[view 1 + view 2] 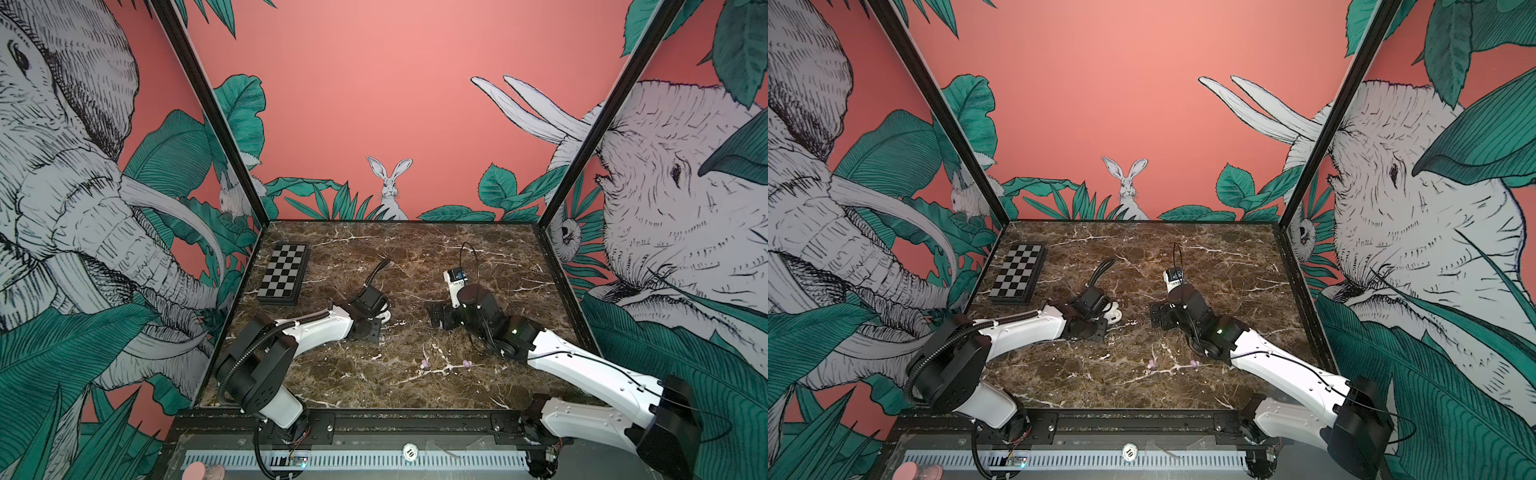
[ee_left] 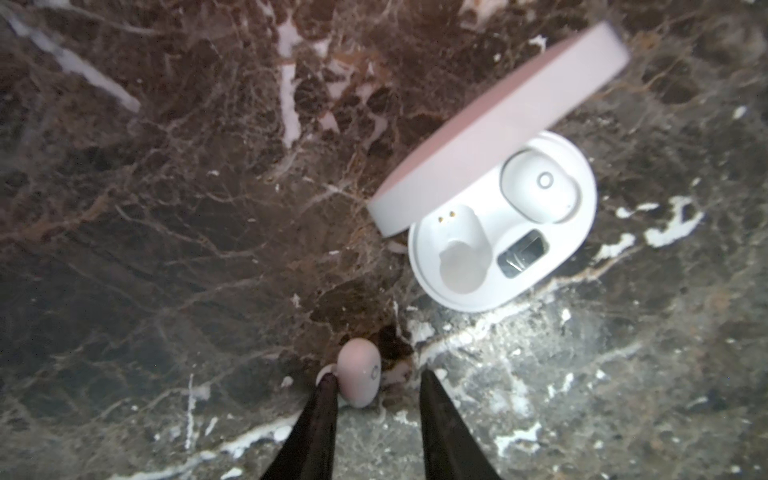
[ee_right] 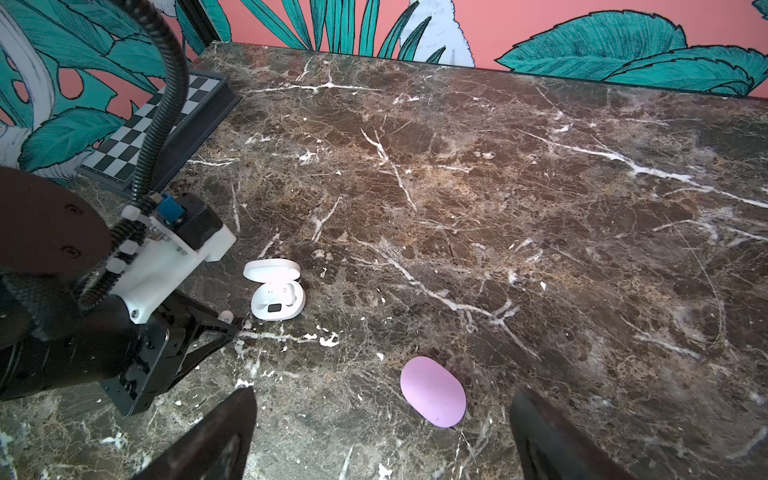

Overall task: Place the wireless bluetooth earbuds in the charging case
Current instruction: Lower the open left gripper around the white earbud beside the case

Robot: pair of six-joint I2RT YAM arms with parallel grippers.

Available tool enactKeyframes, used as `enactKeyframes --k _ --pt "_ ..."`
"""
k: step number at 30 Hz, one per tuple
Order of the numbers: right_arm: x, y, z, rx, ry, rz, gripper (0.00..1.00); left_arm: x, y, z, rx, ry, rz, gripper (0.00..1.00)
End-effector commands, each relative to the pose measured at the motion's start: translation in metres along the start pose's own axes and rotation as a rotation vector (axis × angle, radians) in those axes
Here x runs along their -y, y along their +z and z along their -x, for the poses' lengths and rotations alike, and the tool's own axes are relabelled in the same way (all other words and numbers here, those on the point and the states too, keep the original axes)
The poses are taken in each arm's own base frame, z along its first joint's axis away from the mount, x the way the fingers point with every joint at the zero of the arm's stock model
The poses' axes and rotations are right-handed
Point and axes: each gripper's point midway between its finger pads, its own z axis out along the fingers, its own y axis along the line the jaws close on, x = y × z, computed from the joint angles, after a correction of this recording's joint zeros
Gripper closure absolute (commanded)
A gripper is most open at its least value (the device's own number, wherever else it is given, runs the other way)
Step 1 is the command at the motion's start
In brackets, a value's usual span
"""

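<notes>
The white charging case [image 2: 498, 232] lies open on the marble, and it shows in both top views [image 1: 385, 315] [image 1: 1115, 317]. One white earbud [image 2: 540, 183] sits in a slot; the other slot [image 2: 459, 249] is empty. A second white earbud [image 2: 358, 376] lies on the table against one fingertip [image 2: 328, 392] of my left gripper [image 2: 376, 384]. The jaws are drawn close, and a small gap shows between that bud and the other finger. Two lilac earbuds [image 1: 424, 364] [image 1: 467, 364] lie near the table's front. My right gripper [image 3: 384, 392] hangs open above a closed lilac case [image 3: 432, 390].
A folded chessboard [image 1: 283, 272] lies at the back left of the table. Patterned walls close in the left, right and back sides. My left arm's wrist and cable [image 3: 166, 249] stand close beside the white case.
</notes>
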Motion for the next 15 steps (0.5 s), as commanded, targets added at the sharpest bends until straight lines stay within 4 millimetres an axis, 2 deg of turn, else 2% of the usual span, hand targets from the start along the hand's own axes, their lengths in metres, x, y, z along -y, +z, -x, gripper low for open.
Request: enactKeyframes --k 1,15 --pt "-0.0001 -0.0034 0.0106 0.039 0.021 0.007 0.06 -0.0081 -0.0021 0.0005 0.003 -0.007 0.035 0.67" --pt "-0.001 -0.0022 0.0106 0.038 0.022 0.009 0.06 -0.0087 0.001 0.0007 -0.001 0.001 0.044 0.68"
